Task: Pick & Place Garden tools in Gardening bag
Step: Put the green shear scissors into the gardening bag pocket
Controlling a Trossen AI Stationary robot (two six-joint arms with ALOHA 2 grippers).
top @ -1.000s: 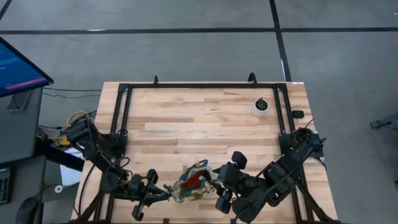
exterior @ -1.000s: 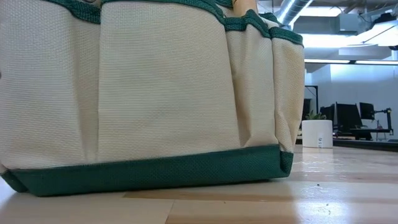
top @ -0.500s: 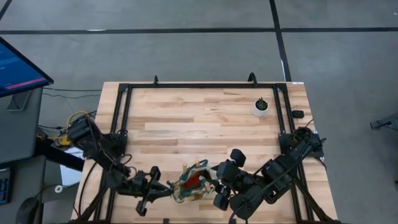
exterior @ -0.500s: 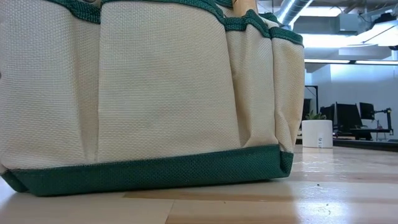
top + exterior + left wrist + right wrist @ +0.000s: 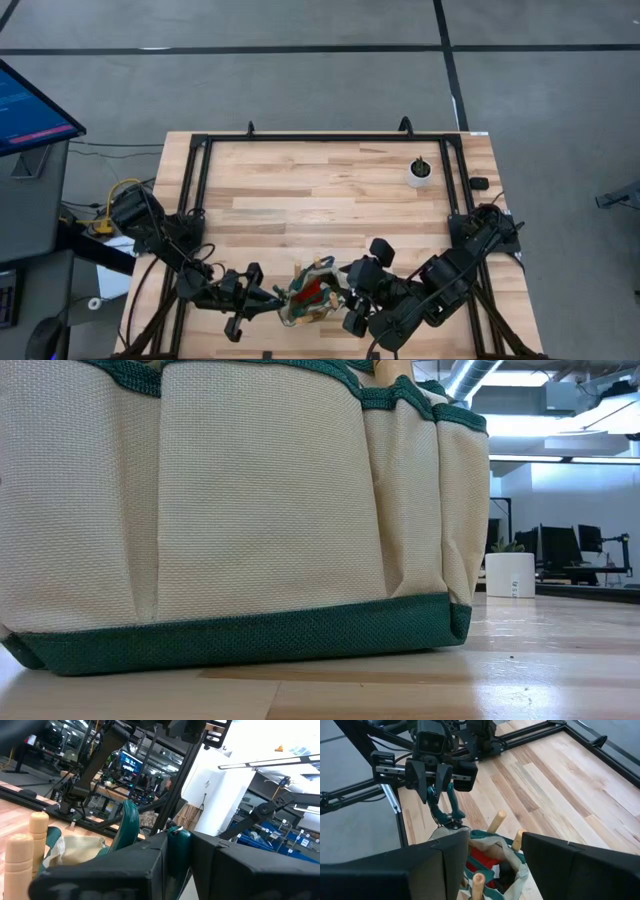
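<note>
The gardening bag [image 5: 312,296], tan with green trim and a red inside [image 5: 481,865], stands on its base near the table's near edge and fills the low view [image 5: 240,510]. Wooden tool handles [image 5: 497,821] stick up out of it. My left gripper [image 5: 270,300] is at the bag's left side, shut on the green-handled pruning shears [image 5: 441,806]. My right gripper [image 5: 348,296] is part open at the bag's right side, its fingers apart above the rim [image 5: 492,840]. My left gripper pinches one green handle of the shears [image 5: 178,847] between its two fingers, and the other handle [image 5: 128,826] stands free beside it. The fingers reach in about level from the table's left. The shears hang below them, blade end [image 5: 453,819] down at the bag's left rim.
A small white pot with a plant [image 5: 420,171] stands at the far right and also shows in the low view [image 5: 510,575]. A small black item [image 5: 479,184] lies by the right edge. Black frame rails [image 5: 320,137] border the table. The far half is bare wood.
My left gripper has moved toward the table's right, closer to the bag, carrying the shears. My right gripper has barely moved. The bag has stayed put.
</note>
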